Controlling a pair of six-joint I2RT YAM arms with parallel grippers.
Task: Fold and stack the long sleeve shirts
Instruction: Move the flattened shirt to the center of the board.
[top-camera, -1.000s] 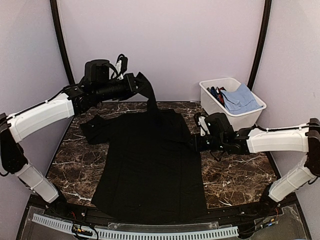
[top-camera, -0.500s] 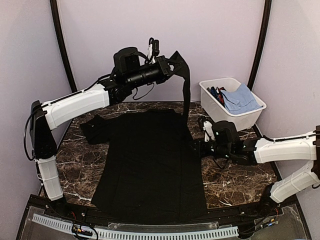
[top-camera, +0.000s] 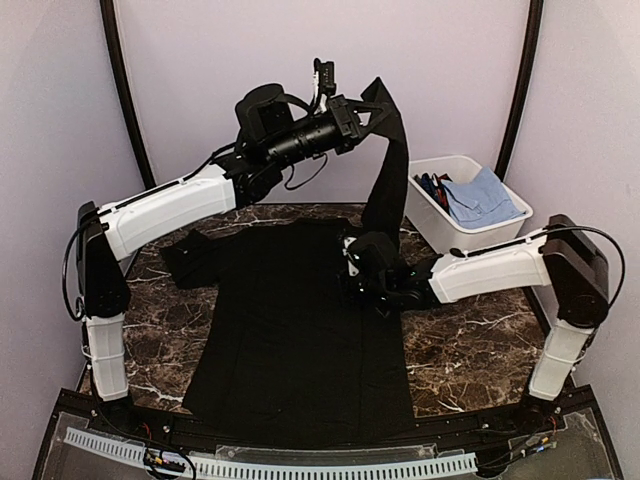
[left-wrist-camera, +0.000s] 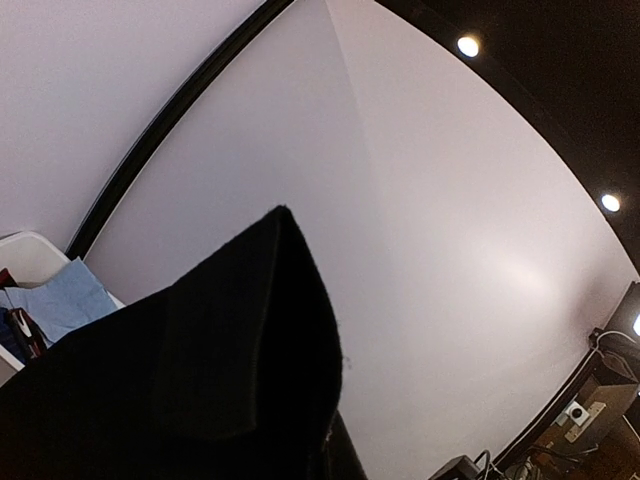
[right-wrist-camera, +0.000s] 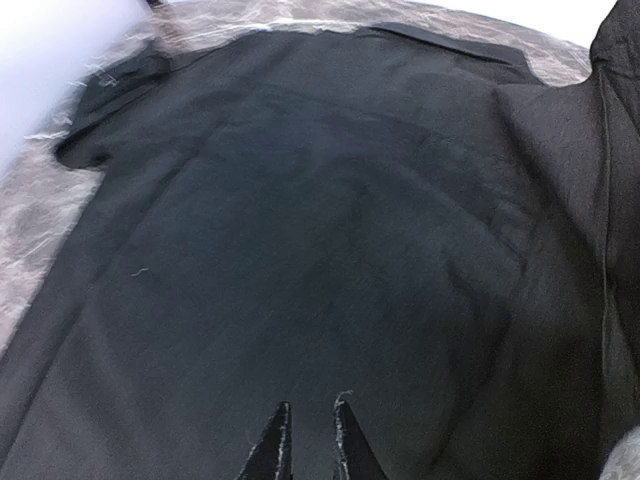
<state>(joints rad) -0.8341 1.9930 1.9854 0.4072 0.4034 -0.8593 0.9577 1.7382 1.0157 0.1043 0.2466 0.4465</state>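
Note:
One of the long sleeve shirts, a black shirt (top-camera: 290, 320), lies spread flat on the marble table (top-camera: 470, 350). My left gripper (top-camera: 368, 112) is high over the table's far side, shut on the shirt's right sleeve (top-camera: 386, 190), which hangs taut down to the shoulder. In the left wrist view black cloth (left-wrist-camera: 200, 380) covers the fingers. My right gripper (top-camera: 350, 272) sits low over the shirt near that shoulder. In the right wrist view the shirt (right-wrist-camera: 330, 200) fills the frame and the right gripper (right-wrist-camera: 311, 405) shows a narrow gap with nothing in it.
A white bin (top-camera: 495, 235) at the back right holds a light blue cloth (top-camera: 485, 195) and other garments. The shirt's other sleeve (top-camera: 185, 258) lies bunched at the table's left. The shirt's hem reaches the near table edge (top-camera: 300, 440).
My left arm rose and carried the sleeve from the left rear to the right. My right arm moved left from the table's right side onto the shirt, its jaws narrowing.

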